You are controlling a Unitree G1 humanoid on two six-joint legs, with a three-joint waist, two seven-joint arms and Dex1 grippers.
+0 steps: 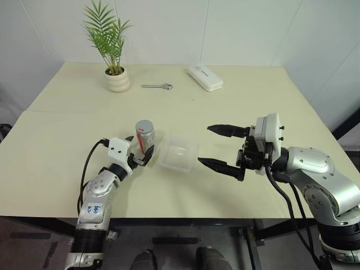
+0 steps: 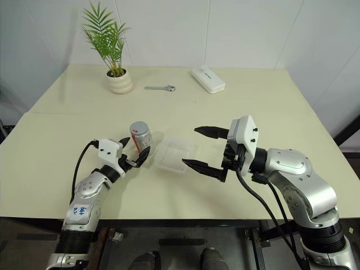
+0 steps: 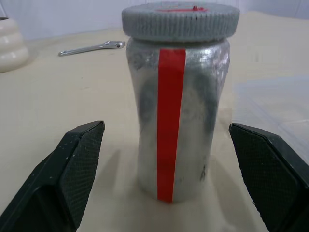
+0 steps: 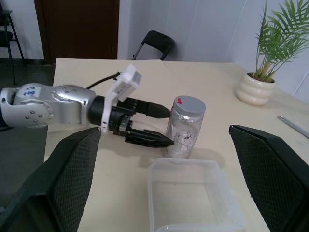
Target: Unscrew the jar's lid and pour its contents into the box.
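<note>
The jar (image 1: 145,136), silvery with a red stripe, stands upright on the table with its grey lid (image 1: 144,125) on. Its contents are partly visible through its side. My left gripper (image 1: 139,149) is open, its fingertips level with the jar's lower body, one on either side. In the left wrist view the jar (image 3: 178,121) and lid (image 3: 180,21) stand between the two spread fingers (image 3: 72,164), with gaps on both sides. The clear box (image 1: 179,153) lies right beside the jar, on its right. My right gripper (image 1: 203,144) hovers open just right of the box, pointing left, holding nothing.
A potted plant in a white pot (image 1: 117,80), a small wrench (image 1: 157,86) and a white oblong case (image 1: 205,77) sit at the far side of the table (image 1: 67,169). A dark chair (image 4: 153,41) stands beyond the table's left end.
</note>
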